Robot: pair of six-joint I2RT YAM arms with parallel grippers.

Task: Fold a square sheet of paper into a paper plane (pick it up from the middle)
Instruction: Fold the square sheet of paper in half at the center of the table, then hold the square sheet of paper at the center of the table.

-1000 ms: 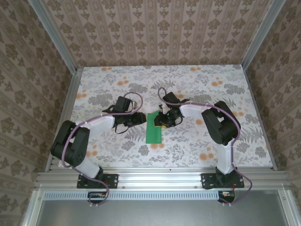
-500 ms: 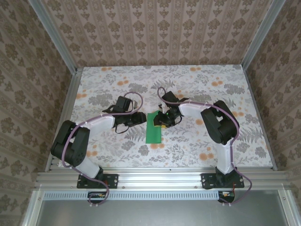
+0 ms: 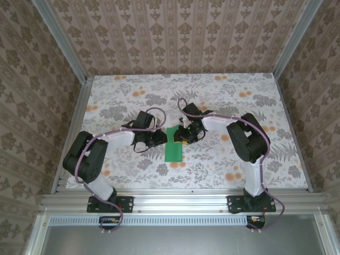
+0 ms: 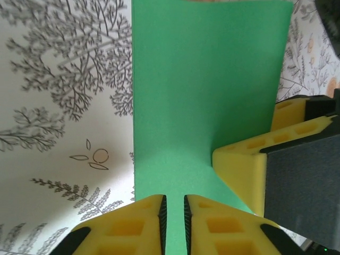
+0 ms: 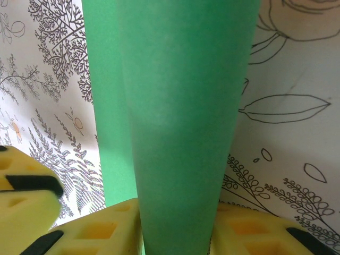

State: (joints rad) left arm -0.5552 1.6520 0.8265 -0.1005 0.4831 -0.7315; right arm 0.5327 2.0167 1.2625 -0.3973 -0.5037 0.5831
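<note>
Top external: the paper [image 3: 173, 146] lies as a narrow green rectangle at the middle of the bench [image 3: 239, 95], its long side running near to far.
Arms: both reach in low to the paper's far half and face each other across it.
Left side: the left pincer [image 3: 162, 137] sits at the paper's left edge.
Right side: the right pincer [image 3: 184, 136] sits at the paper's right edge, near the left one.
Left wrist: two yellow fingers [image 4: 127, 228] stand almost together over the paper's edge. The thin slit between them shows green, and I cannot tell whether they pinch the sheet.
Left wrist, right part: a yellow pad of the right pincer rests on the paper.
Right wrist: a green flap stands up from the sheet and runs between the yellow fingers [image 5: 249, 231]. They are partly closed, pressing it on both sides, so it is held.
Paper layers: beside the raised flap, a second green layer lies flat on the bench.
</note>
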